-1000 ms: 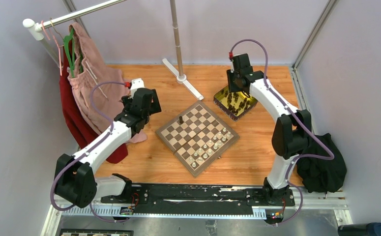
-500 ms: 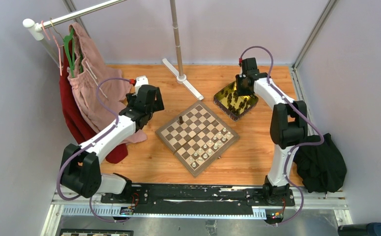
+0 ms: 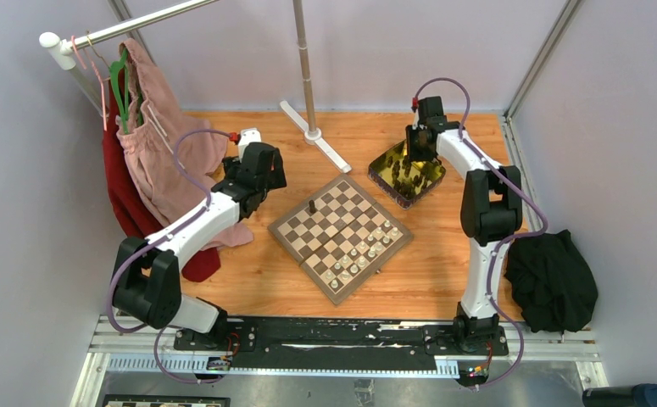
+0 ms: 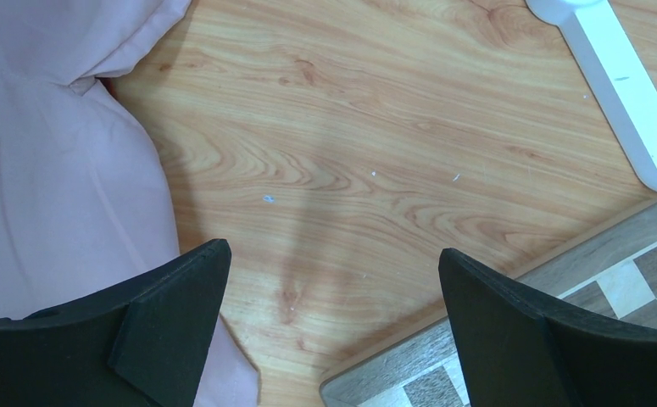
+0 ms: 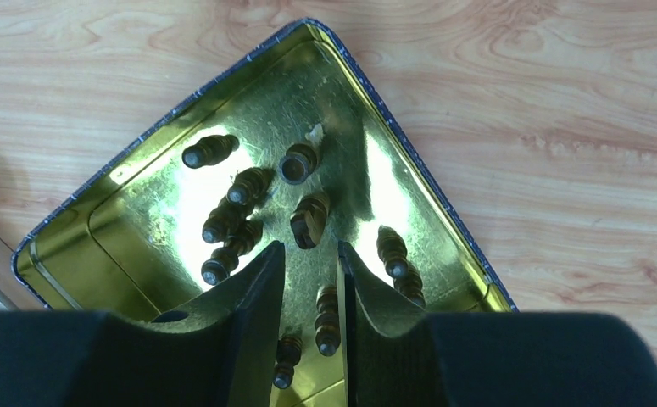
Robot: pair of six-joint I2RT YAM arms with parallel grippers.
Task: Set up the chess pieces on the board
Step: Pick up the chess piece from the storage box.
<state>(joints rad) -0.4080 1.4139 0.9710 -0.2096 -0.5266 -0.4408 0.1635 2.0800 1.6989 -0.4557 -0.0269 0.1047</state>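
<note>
1. The light-wood plank table carries everything. A hanging pink cloth garment drapes onto its left side, and a crumpled black cloth lies at its right edge.
2. The square wooden chessboard with brown and cream checks lies flat mid-table, turned corner-on to the arms.
3. The square yellow-gold metal tin sits beyond the board's right corner, near it but apart.
4. The left gripper hovers over bare wood just beside the board's left corner. Its jaws stand wide apart with nothing between them. The pink garment lies to its left, and a flat white stand foot is at upper right.
5. The right gripper points down into the tin. Its jaws are only a narrow gap apart and clamp nothing that shows (whether a finger grazes a piece I cannot tell).
6. Pale cream chessmen stand upright in two rows along the board's near-right edge.
7. Dark brown chessmen lie scattered on their sides on the tin floor. One lies just past the right fingertips and another shows in the gap between the fingers.
8. A single dark brown chessman stands upright near the board's far-left edge, well apart from the pale rows.
</note>
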